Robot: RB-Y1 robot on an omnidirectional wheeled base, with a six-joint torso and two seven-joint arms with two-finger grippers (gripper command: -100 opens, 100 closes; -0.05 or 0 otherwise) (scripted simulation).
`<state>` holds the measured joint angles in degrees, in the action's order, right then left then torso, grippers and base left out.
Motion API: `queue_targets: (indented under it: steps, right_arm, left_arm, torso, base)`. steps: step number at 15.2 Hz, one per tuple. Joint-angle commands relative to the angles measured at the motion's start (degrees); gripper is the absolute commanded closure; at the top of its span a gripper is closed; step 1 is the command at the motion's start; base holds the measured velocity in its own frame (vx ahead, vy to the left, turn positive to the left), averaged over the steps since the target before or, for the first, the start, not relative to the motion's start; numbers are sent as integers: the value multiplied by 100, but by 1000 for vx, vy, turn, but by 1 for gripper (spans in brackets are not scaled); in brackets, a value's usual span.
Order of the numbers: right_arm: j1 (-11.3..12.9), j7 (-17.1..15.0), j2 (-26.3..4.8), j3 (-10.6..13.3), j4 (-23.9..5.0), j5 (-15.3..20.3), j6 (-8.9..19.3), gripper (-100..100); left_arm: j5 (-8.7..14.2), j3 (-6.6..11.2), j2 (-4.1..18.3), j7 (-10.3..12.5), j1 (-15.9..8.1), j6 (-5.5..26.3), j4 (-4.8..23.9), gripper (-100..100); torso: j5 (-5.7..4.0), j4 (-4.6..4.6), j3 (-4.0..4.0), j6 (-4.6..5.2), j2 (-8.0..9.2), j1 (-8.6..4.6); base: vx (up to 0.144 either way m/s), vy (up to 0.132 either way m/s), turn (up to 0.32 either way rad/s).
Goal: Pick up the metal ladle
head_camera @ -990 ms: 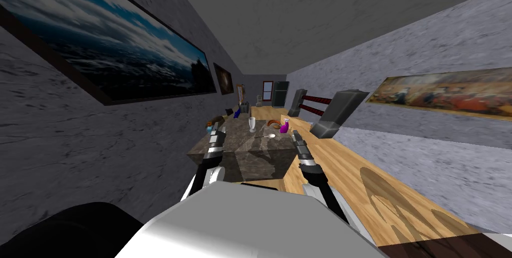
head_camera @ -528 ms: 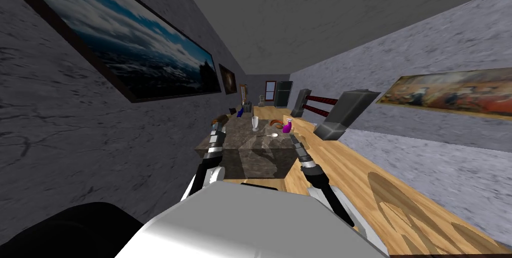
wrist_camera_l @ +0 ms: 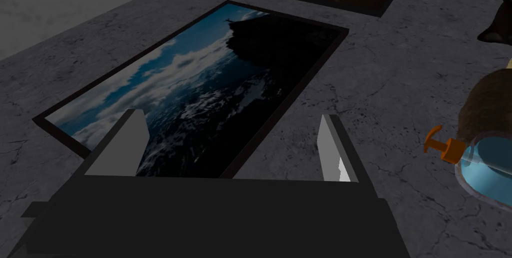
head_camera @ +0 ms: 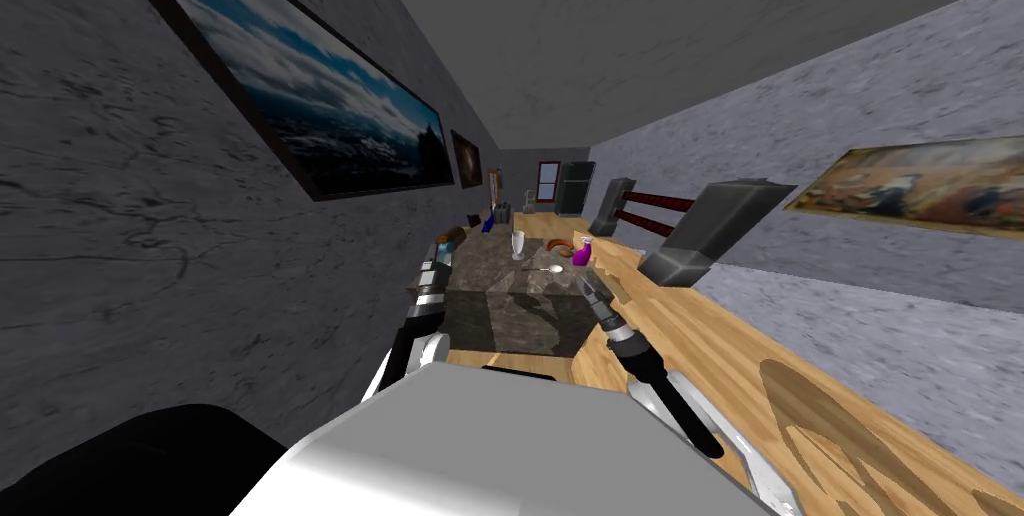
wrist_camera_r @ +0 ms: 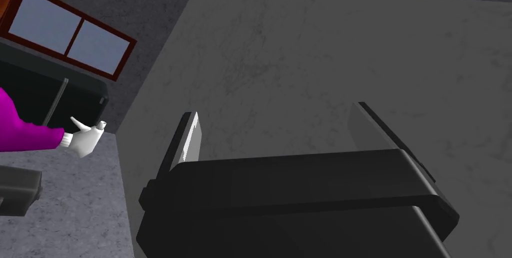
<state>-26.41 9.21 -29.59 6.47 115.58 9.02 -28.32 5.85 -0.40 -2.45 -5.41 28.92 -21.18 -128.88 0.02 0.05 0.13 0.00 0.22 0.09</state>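
Lying apart from right fingers [wrist_camera_r: 192,137], ladle [head_camera: 553,268]

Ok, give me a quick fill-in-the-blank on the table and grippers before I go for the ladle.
1. The ladle lies on the dark table, near a glass and a ____ spray bottle.
2. The left gripper and right gripper both have their fingers ____.
3. The gripper nearer the ladle is the ____ one.
Missing words: magenta; open; right.
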Motion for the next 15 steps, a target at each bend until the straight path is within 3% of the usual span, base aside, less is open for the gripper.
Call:
queue_targets:
  steps: [1,3,4,6,7,9,10,12,13,15]
  right_arm:
    - [28,39,-286,78,-220,95,-131,-100]
    - [28,39,-449,78,-220,95,-131,-100]
    - [55,64,-626,148,-404,179,-229,-100]
    - [55,64,-816,148,-404,179,-229,-100]
    - [83,87,-977,225,-595,267,-330,-100]
    - [83,87,-1183,225,-595,267,-330,-100]
    - [111,108,-1353,308,-793,358,-432,-100]
    - [111,108,-1551,308,-793,358,-432,-100]
    - [139,127,-1721,397,-997,452,-535,-100]
    - [139,127,-1915,397,-997,452,-535,-100]
  left_arm:
    - [0,0,0,0,0,0,0,0]
    - [0,0,0,0,-1,0,0,0]
    - [0,0,0,0,0,0,0,0]
    - [0,0,0,0,0,0,0,0]
    - [0,0,0,0,0,0,0,0]
    - [0,0,0,0,0,0,0,0]
    - [0,0,0,0,0,0,0,0]
    - [0,-1,0,0,-1,0,0,0]
    - [0,0,0,0,0,0,0,0]
    - [0,-1,0,0,-1,0,0,0]
  torso:
    - [0,0,0,0,0,0]
    - [1,0,1,-2,2,4]
    - [1,0,0,0,-1,2]
    - [1,1,2,1,5,5]
    - [1,1,1,1,2,2]
    - [0,0,0,1,0,1]
    - [0,-1,-2,1,-3,0]
    - [2,0,0,-3,0,7]
    - [1,0,-2,0,-3,3]
    - [1,-1,-2,-4,-3,5]
  base:
    - [-57,39,162]
    - [-50,38,111]
    - [-56,41,462]
    - [-55,43,-49]
    - [-44,34,397]
    - [-40,35,16]
    - [-53,55,180]
    - [-45,43,151]
    - [-39,47,194]
    - [-43,40,165]
